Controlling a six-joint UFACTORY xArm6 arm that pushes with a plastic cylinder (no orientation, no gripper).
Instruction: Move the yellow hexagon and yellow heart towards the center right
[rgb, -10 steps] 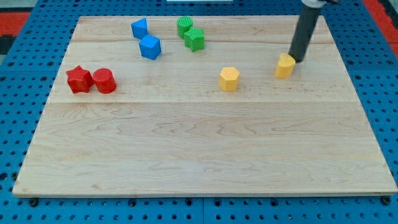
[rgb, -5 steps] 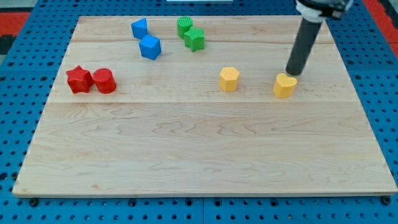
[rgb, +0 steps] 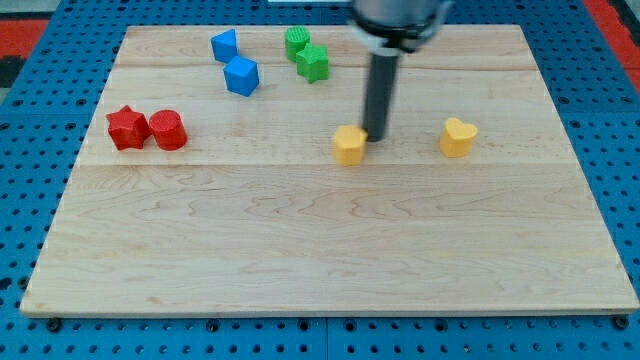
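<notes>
My tip (rgb: 374, 134) seemingly against yellow hexagon's (rgb: 349, 145) upper right.

The arm ends in a straight, dark grey cylindrical rod with a plain surface; my tip (rgb: 375, 134) is its blunt lower end.

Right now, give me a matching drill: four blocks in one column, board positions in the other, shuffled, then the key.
Blocks:
1. yellow hexagon
2. yellow heart
3. red star
4. green star

Places:
A. view's far left, beside the red cylinder
B. near the view's top, beside the other green block
C. against my tip, on its left
D. alone, to the view's right of my tip

Pairs: 1-C, 2-D, 3-A, 4-B
</notes>
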